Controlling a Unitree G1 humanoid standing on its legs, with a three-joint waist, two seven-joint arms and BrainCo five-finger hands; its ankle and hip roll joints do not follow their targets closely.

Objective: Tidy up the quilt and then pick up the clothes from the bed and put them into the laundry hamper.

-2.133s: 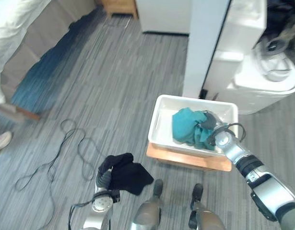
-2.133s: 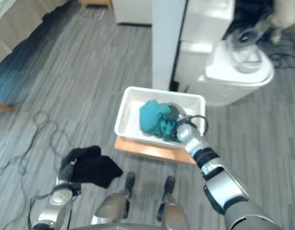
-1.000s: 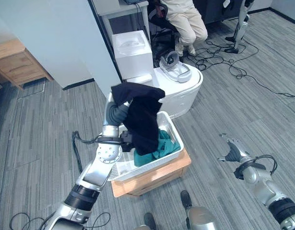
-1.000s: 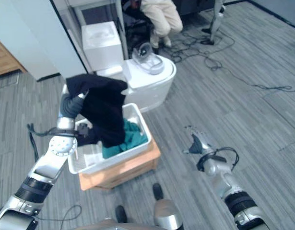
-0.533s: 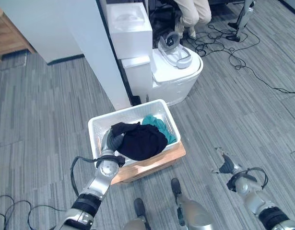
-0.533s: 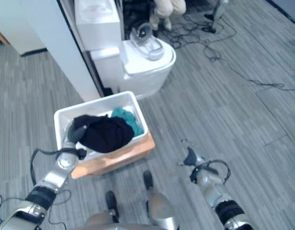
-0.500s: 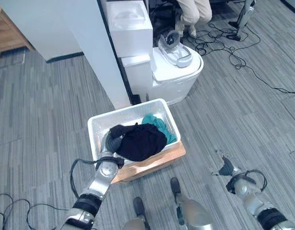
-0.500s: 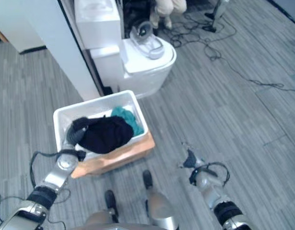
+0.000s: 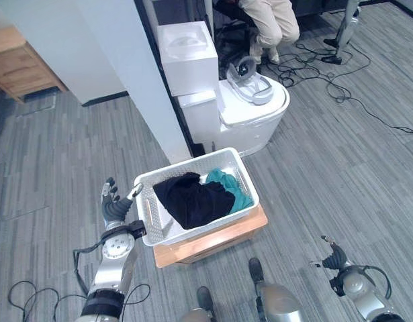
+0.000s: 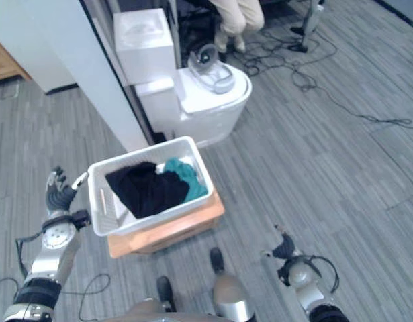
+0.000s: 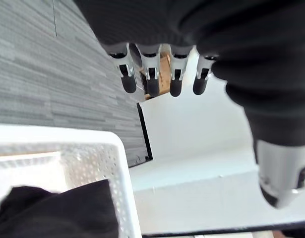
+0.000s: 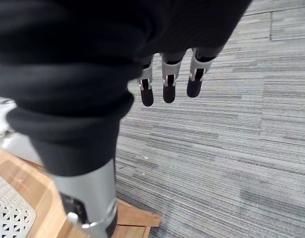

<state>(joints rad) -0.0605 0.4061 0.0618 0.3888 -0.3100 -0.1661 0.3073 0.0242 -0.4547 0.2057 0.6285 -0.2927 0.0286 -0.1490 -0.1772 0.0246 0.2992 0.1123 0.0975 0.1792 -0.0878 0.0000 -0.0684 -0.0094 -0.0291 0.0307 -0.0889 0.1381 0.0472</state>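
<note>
Here, the scene runs from the clothes outward, in labelled lines.

Clothes: a crumpled black garment [image 9: 193, 198] lies in the laundry hamper [image 9: 147, 215], and a teal garment [image 9: 227, 188] lies touching it on the side nearer the robot's right.

Hamper: a white perforated plastic basket, open at the top, which sits on a low wooden stand [image 9: 213, 240] on the grey striped floor [image 9: 340, 161].

Left robot hand [image 9: 113, 208]: raised just beside the hamper's left rim, fingers straight and spread apart, holding nothing. Its wrist view shows the fingertips [image 11: 150, 85] in a row over the hamper's corner and the black garment inside.

Right robot hand [image 9: 335, 257]: low over bare floor, well apart from the hamper on the robot's right. Its wrist view shows the fingers [image 12: 167, 87] straight and relaxed, with nothing in them, and an edge of the wooden stand.

Beyond the hamper: a white pillar [image 9: 135, 80], then a white rounded unit [image 9: 250, 111] with a white box [image 9: 186, 48] beside it.

Far edge: a person in light trousers [image 9: 270, 17] sits among black cables [image 9: 340, 94]; a wooden cabinet [image 9: 21, 67] stands at the far left.
</note>
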